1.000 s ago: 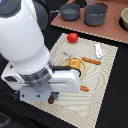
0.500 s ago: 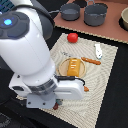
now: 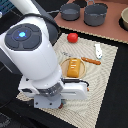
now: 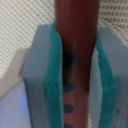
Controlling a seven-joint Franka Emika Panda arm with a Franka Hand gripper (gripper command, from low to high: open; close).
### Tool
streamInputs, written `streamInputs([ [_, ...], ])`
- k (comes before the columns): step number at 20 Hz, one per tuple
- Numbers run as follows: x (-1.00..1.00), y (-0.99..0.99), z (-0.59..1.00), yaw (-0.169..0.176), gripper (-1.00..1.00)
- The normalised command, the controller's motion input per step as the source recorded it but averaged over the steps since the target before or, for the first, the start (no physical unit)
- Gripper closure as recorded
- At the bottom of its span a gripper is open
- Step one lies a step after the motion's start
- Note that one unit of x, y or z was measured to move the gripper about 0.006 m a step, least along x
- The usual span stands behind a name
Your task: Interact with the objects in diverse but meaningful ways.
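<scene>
Arm (image 3: 35,55) has come a bit lower and further over the mat (image 3: 102,82) vs. half a sec ago. The mat's near corner on the exterior view's left is in sight. Toys on the mat lie just as they did before.

Gripper (image 4: 77,65) is closed tight on the sausage stick (image 4: 75,22). The wrist view shows this close up: green pads (image 4: 54,70) press on both sides of the dark red stick, no gap. The stick pokes out past the pads, w/ pale woven mat behind it. In the exterior view the gripper's body can be seen at the bottom of the big white arm.

Other toys, exterior view:
- Red tomato (image 3: 73,37) sits near the mat's far edge, on its own, w/ room all round.
- Orange-yellow block (image 3: 73,67) lies inside a round plate (image 3: 64,64) in the middle of the mat. The arm is just beside the plate.
- Thin orange stick thing (image 3: 91,61) lies just beside the plate, on the exterior view's right.
- Small white-and-blue piece (image 3: 98,50) lies near the mat's edge on the exterior view's right.

Open room: bare mat on the exterior view's right, nearer than the orange stick thing. Two grey pots (image 3: 96,14) stand well apart from the mat, on the brown surface (image 3: 112,31) at the back.
</scene>
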Motion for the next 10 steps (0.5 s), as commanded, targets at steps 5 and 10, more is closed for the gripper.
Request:
streamInputs([
  [5, 0.30, 0.00, 0.63, 0.000, -1.00],
  [10, 0.29, -0.01, 0.91, 0.000, -1.00],
])
